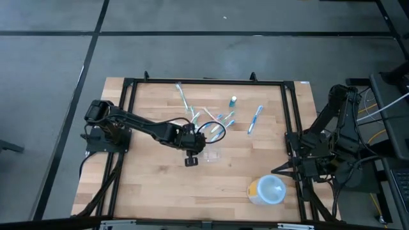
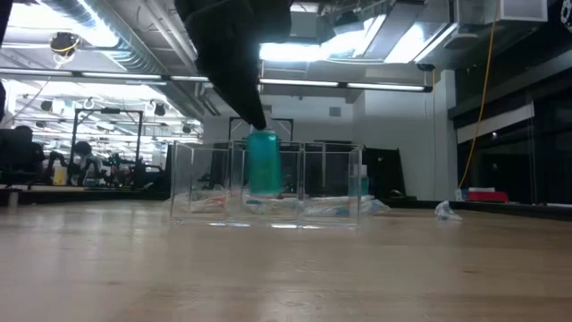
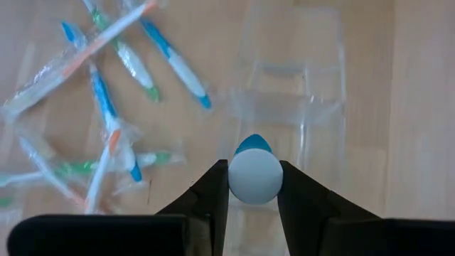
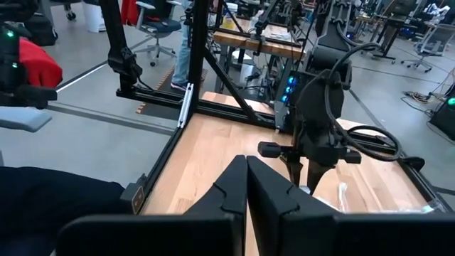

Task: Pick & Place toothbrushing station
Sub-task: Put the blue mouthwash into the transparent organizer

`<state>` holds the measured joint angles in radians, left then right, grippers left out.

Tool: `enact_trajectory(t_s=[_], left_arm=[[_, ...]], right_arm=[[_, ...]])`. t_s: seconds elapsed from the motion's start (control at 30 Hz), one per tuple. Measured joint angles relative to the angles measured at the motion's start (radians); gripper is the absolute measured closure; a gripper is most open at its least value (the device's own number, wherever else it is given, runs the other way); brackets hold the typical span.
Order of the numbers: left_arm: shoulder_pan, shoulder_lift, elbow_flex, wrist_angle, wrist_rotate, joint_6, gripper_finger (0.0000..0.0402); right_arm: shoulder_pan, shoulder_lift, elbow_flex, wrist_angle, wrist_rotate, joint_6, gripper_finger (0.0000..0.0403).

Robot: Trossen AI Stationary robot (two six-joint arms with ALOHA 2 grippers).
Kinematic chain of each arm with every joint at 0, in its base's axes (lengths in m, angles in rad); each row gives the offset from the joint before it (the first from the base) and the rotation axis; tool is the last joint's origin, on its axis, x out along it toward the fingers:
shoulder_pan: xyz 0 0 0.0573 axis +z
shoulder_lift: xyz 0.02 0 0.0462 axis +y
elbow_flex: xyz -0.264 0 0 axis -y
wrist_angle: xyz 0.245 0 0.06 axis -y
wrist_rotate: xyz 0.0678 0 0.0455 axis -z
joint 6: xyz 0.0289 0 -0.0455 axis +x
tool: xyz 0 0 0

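A small teal tube with a white cap [image 3: 254, 176] is pinched upright between the two fingers of the left hand [image 3: 254, 186], which is held over the middle of the wooden desk [image 1: 153, 185]. Directly beneath it, the toothbrushing station [image 2: 268, 186], a clear rectangular holder divided into compartments, is seen standing on the desk near its centre. In the low view the tube [image 2: 263, 163] is seen lowered into the station's middle compartment, though whether it touches the bottom cannot be told. Several wrapped toothbrushes [image 3: 106, 107] are scattered on the desk just beside the station, toward the far side; one more toothbrush [image 1: 255, 119] and a second small tube [image 1: 234, 101] lie apart from the pile. A round white and yellow container [image 1: 267, 190] is placed near the desk's near right corner, well apart from the station. The right hand [image 4: 246, 186] is parked at the desk's right edge, its fingers pressed together with nothing between them.
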<state>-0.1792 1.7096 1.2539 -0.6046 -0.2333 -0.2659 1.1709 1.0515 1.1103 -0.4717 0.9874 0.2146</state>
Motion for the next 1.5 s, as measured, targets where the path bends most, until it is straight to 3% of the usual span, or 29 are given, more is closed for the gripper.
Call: enact_trajectory(t_s=[0.57, 1.5], left_arm=[[0.051, 0.040, -0.003, 0.056, 0.102, 0.008, 0.0312], [0.050, 0.076, 0.051, -0.038, 0.073, 0.018, 0.0301]], right_arm=[[0.000, 0.000, 0.000, 0.000, 0.000, -0.013, 0.0389], [0.000, 0.019, 0.000, -0.001, -0.009, -0.005, 0.0389]])
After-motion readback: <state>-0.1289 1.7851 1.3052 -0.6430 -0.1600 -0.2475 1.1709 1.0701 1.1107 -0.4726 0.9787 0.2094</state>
